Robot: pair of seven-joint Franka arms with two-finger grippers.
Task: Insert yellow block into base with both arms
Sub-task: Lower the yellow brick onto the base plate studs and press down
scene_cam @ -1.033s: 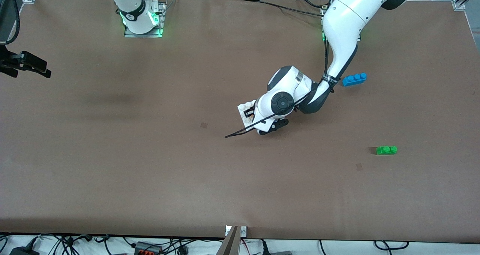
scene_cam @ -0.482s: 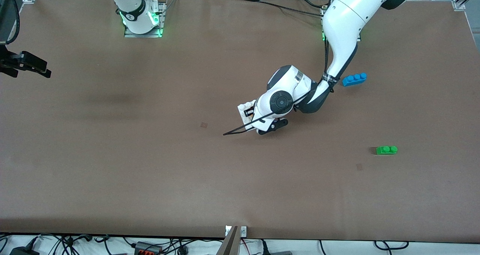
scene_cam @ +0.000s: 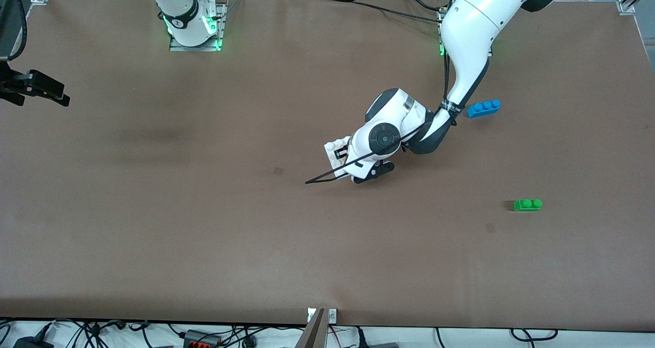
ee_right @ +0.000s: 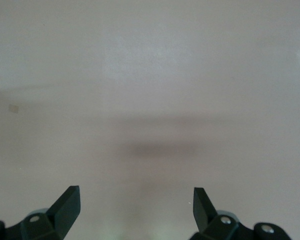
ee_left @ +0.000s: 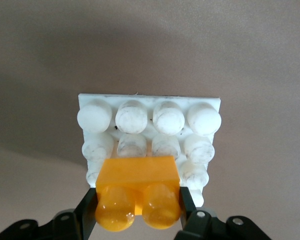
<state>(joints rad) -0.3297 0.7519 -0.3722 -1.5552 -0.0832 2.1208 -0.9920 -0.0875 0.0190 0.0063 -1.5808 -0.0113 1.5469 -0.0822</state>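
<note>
While I hold my left gripper (ee_left: pixel 138 212) clamped on the yellow block (ee_left: pixel 138 192), almost nothing in the scene has moved over the last second: my left wrist sits in the same spot over the middle of the table (scene_cam: pixel 204 225), with only a slight wobble of the black cable trailing from it. In my left wrist view the block sits low over the base (ee_left: pixel 150 135), covering the studs of the row closest to my fingers (ee_left: pixel 88 212), its own two studs pointing toward the camera. Whether it is fully seated or just resting against the studs I cannot tell.

From the front, only a corner of the base (scene_cam: pixel 335 151) peeks out from under my wrist.

I read this stillness as the pressing stage: the block is placed and I am bearing down or checking the fit. My judgement is that the insertion is nearly done, with release left to do.

My right gripper (ee_right: pixel 136 202) waits with fingers wide apart above bare table at its own end. The blue brick (scene_cam: pixel 483 108) and green brick (scene_cam: pixel 527 204) lie untouched toward my left arm's end.
</note>
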